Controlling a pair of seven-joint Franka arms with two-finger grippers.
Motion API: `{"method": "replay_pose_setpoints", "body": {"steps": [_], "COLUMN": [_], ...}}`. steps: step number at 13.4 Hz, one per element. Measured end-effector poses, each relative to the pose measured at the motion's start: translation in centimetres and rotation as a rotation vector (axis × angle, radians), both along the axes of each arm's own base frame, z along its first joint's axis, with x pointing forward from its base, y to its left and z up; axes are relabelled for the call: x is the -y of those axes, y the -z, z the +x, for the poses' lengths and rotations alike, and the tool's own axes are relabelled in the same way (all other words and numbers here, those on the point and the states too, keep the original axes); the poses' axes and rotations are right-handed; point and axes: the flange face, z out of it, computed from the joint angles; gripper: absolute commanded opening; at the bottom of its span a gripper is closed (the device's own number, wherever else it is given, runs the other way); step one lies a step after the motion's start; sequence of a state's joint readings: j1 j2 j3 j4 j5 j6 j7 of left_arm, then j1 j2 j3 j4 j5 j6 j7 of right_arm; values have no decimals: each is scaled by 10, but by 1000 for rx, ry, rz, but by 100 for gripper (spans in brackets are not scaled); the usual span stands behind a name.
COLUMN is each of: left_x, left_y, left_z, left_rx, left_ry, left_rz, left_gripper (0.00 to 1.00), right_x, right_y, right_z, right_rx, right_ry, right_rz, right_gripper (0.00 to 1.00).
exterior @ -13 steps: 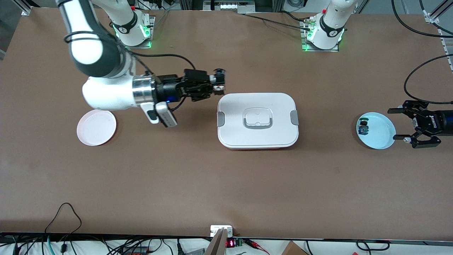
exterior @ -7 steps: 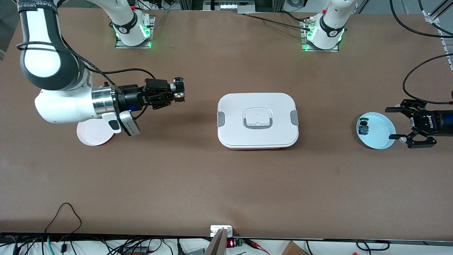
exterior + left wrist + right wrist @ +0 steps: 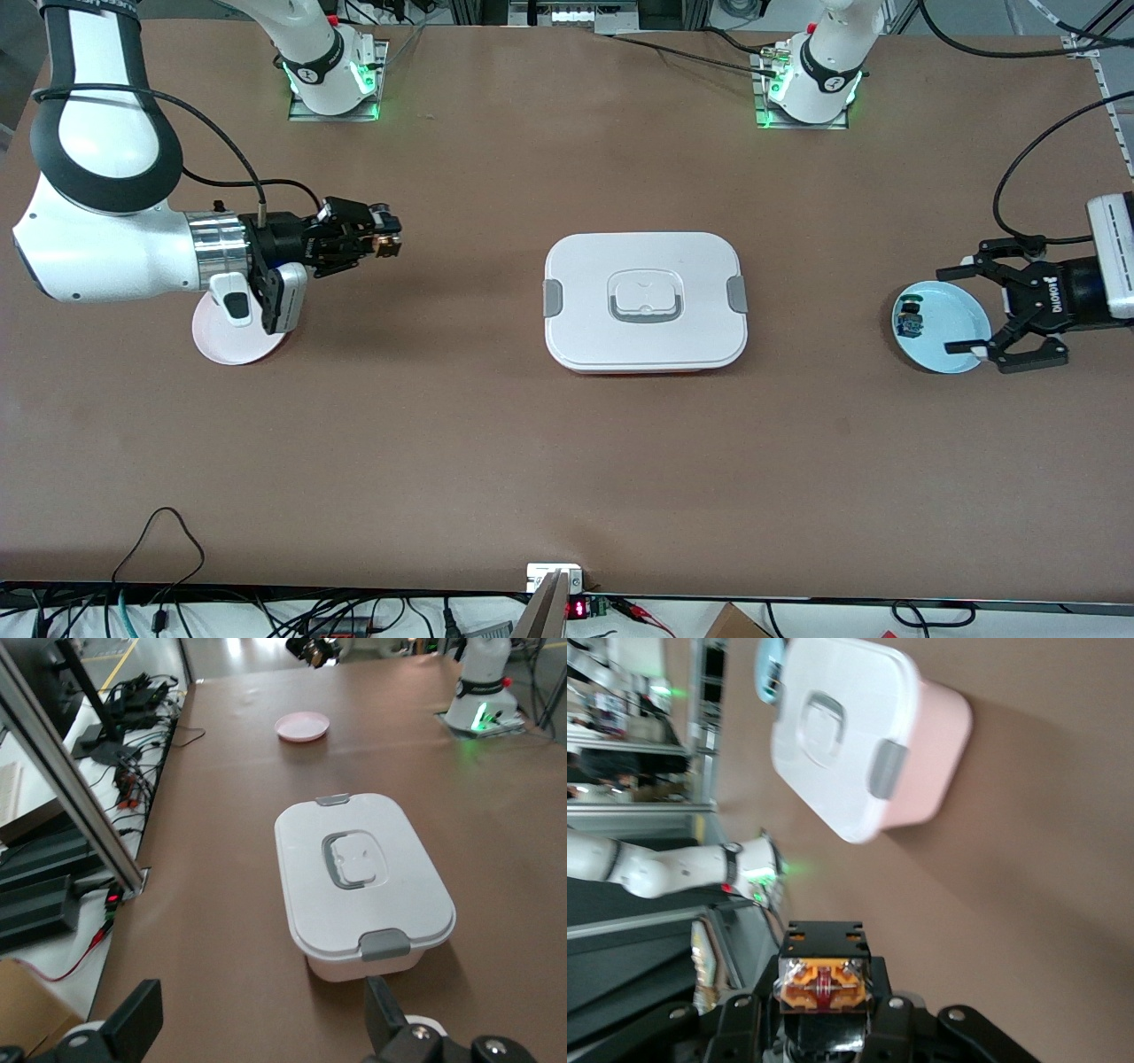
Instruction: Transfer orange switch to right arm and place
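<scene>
- The orange switch sits clamped in the right gripper, up in the air over bare table between the pink plate and the white lidded box.
- In the right wrist view the orange switch shows its orange face with metal terminals, pinched between the black fingers of the right gripper.
- The right gripper is closed on the switch; its arm comes from the base at the right arm's end of the table, and its wrist and camera hang over the pink plate's edge.
- The pink plate lies flat toward the right arm's end of the table, partly hidden by the wrist above it.
- The white lidded box stands at the middle of the table, lid on, with grey clasps at both short ends and a grey-rimmed handle recess on top.
- The light blue plate lies toward the left arm's end of the table; a small switch with a blue body rests on it, near the rim that faces the box.
- The left gripper hovers with its linkage fingers spread wide and nothing between them, over the light blue plate's outer edge.
- In the left wrist view two black fingertips stand apart, with the box and the pink plate in sight past them.
</scene>
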State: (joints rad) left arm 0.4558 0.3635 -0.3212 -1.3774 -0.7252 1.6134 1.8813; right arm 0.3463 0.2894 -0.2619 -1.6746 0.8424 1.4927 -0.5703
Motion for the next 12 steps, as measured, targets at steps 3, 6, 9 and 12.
{"method": "replay_pose_setpoints", "body": {"steps": [3,6,9,12], "left_x": [-10,-19,-13,11], "left_y": [-50,-79,-96,-106], "left_z": [-12,-45,-63,-69], "left_rx": [128,48,-135,-222], "left_ry": [-203,-400,-699,-895], "left_rz": [108,243,350,430], "left_gripper": [100,100,100,100], "right_x": [40,89,127,156], "right_y": [-2,15,41,70], "right_z": [-7,-7,-3,0], "right_rx": [85,147,240,324], "right_ry": [-135,-262,-395,-533], "right_rz": [-192,-332,-452,-571], "right_gripper": [0,0,0,0]}}
